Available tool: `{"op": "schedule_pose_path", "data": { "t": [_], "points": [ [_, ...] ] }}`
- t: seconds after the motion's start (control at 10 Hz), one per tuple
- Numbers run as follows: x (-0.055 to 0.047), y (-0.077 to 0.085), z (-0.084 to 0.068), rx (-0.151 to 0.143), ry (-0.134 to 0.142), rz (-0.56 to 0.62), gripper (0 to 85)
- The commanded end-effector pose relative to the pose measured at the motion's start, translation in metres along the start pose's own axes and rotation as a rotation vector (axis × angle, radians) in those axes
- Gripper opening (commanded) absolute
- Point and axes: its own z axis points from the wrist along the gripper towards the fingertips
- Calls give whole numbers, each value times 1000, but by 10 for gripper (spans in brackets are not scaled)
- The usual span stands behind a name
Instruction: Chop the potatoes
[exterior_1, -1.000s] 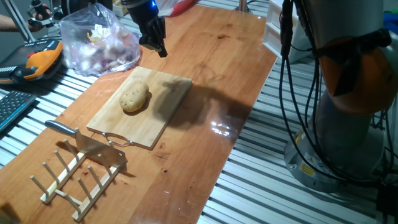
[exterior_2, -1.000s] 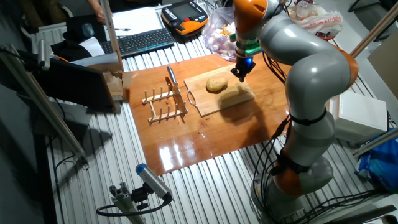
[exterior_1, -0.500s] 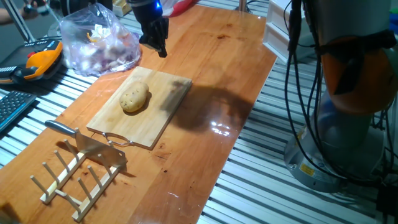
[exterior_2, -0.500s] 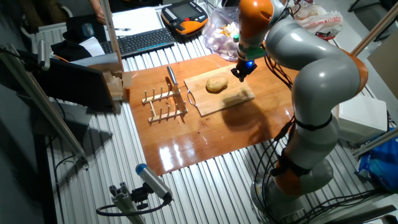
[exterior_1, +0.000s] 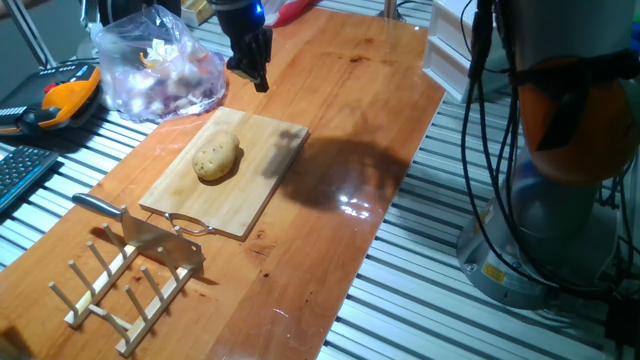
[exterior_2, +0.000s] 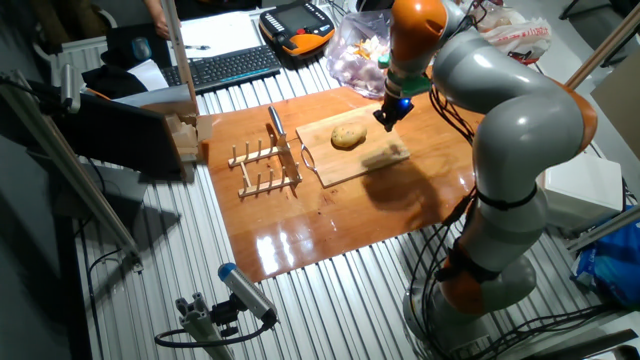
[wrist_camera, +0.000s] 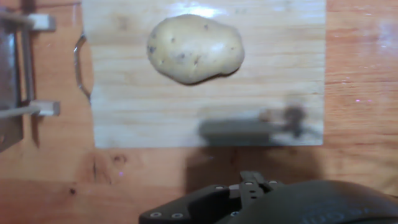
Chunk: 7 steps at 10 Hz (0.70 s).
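One tan potato (exterior_1: 216, 157) with dark specks lies on the wooden cutting board (exterior_1: 268, 170). It also shows in the other fixed view (exterior_2: 348, 137) and in the hand view (wrist_camera: 194, 48). No slice of it is in view. My gripper (exterior_1: 258, 78) hangs above the table just beyond the board's far edge, apart from the potato. Its fingers look closed together and hold nothing. In the other fixed view my gripper (exterior_2: 386, 117) is to the right of the potato. A cleaver (exterior_1: 150, 237) rests on the wooden rack (exterior_1: 115, 292) in front of the board.
A clear plastic bag of reddish lumps (exterior_1: 160, 70) lies behind the board on the left. An orange teach pendant (exterior_1: 60, 100) and a keyboard (exterior_2: 225, 65) sit beside the table. The board's metal handle (wrist_camera: 79, 65) faces the rack. The table's right edge runs near my arm's base.
My gripper has stayed in place, but its shadow on the board has shifted. The potato and cleaver have not moved.
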Motion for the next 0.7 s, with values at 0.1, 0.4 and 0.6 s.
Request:
{"op": "schedule_pose_path", "data": {
  "t": [0.1,0.4,0.6],
  "points": [
    [0,0,0,-37,-10,24,0],
    [-30,58,-17,-146,1,93,0],
    [-50,115,-31,-167,12,137,0]
  ]
}}
